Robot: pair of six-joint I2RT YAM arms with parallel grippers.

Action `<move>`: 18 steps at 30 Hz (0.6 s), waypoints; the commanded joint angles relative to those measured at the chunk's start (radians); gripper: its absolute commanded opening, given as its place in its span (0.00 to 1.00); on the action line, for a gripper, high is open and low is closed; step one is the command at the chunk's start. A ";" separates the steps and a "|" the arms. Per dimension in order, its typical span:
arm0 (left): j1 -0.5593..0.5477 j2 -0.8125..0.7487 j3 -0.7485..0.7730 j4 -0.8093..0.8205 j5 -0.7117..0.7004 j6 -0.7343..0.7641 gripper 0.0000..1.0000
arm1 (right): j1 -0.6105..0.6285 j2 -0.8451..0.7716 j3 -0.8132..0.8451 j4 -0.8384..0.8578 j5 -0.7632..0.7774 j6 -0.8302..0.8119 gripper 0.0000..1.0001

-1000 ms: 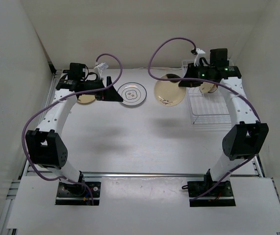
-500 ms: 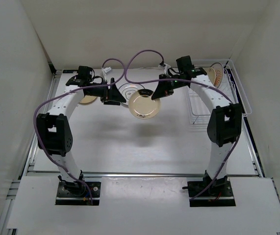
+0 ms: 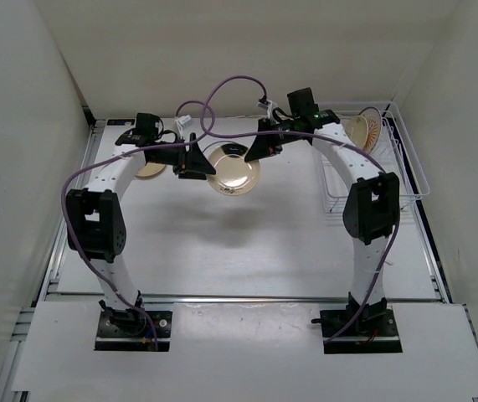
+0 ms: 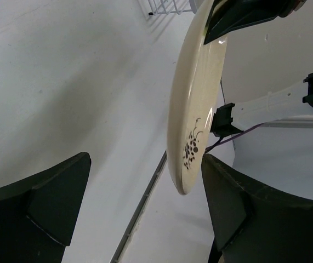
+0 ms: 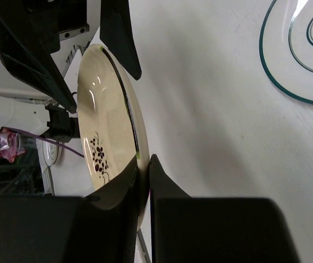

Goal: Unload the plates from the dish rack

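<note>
My right gripper (image 5: 144, 171) is shut on the rim of a cream-yellow plate (image 5: 104, 126) with a dark flower motif and holds it tilted above the table. It also shows in the top view (image 3: 233, 173). My left gripper (image 4: 145, 208) is open, and the plate's lower edge (image 4: 192, 109) hangs between its jaws, close to the right finger (image 4: 255, 219). In the top view the left gripper (image 3: 198, 161) and right gripper (image 3: 254, 156) flank the plate. An orange sunburst plate (image 3: 364, 127) stands in the white wire dish rack (image 3: 364, 188).
A white plate with a dark rim (image 5: 299, 55) lies flat on the table just behind the held plate. Another cream plate (image 3: 148, 170) lies under the left arm. Purple cables loop above both wrists. White walls enclose the table.
My right arm has swung left from the rack, carrying the cream plate to the table's middle. The plate now sits between the left gripper's open jaws. The left gripper moved slightly right.
</note>
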 commanded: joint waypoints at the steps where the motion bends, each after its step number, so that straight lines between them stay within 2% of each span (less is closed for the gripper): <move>1: 0.007 0.010 0.040 0.018 0.034 -0.002 0.91 | 0.033 0.022 0.060 0.050 -0.059 0.027 0.00; 6: 0.007 0.010 0.040 0.027 0.059 0.007 0.72 | 0.053 0.045 0.096 0.059 -0.059 0.050 0.00; 7: 0.007 0.010 0.040 0.027 0.068 0.007 0.65 | 0.053 0.054 0.107 0.068 -0.059 0.050 0.00; 8: 0.007 0.010 0.040 0.027 0.068 0.007 0.49 | 0.062 0.055 0.107 0.068 -0.059 0.059 0.00; 11: 0.007 0.000 0.031 0.036 0.068 0.016 0.23 | 0.062 0.064 0.116 0.068 -0.059 0.059 0.00; 12: 0.007 0.000 0.031 0.036 0.056 0.016 0.12 | 0.062 0.064 0.116 0.068 -0.059 0.059 0.00; 18: 0.007 -0.020 0.011 0.036 0.056 0.016 0.10 | 0.071 0.055 0.116 0.045 -0.025 0.027 0.00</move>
